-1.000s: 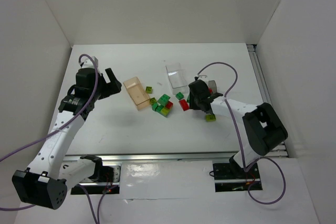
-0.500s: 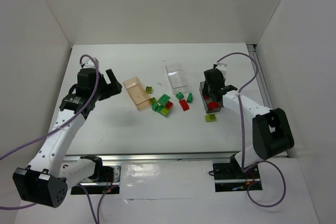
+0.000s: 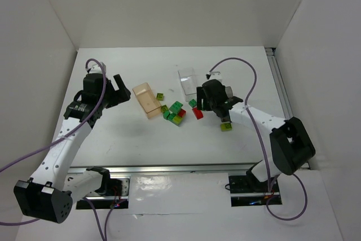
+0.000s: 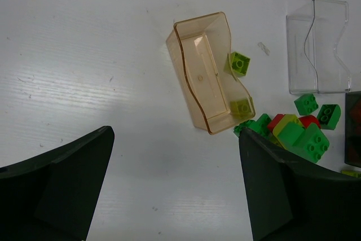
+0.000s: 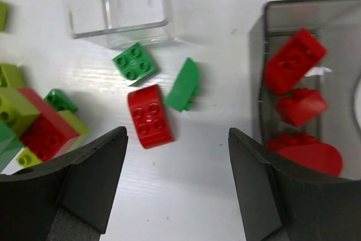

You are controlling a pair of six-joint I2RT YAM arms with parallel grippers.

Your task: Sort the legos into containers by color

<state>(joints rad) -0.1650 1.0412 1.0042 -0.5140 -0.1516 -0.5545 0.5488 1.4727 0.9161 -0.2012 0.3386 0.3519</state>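
Note:
A peach tray [image 3: 146, 100] lies left of a pile of green, lime and red legos [image 3: 176, 111]. A clear tray [image 3: 189, 81] lies behind the pile. A dark-tinted tray [image 5: 256, 55] at the right holds three red bricks [image 5: 294, 60]. My right gripper [image 5: 177, 179] is open and empty just above the table. A loose red brick [image 5: 149, 115] and two green bricks [image 5: 135, 62] lie just ahead of it. My left gripper [image 4: 175, 196] is open and empty, left of the peach tray [image 4: 206, 71]. One lime brick [image 4: 239, 63] touches that tray's right side.
A single lime brick [image 3: 226, 126] lies near the front, right of the pile. White walls enclose the table on the left, back and right. A metal rail [image 3: 276, 77] runs along the right edge. Purple cables loop over both arms.
My right gripper swung right over the dark tray half a second ago, then came back left toward the loose red brick. The left arm has not moved.

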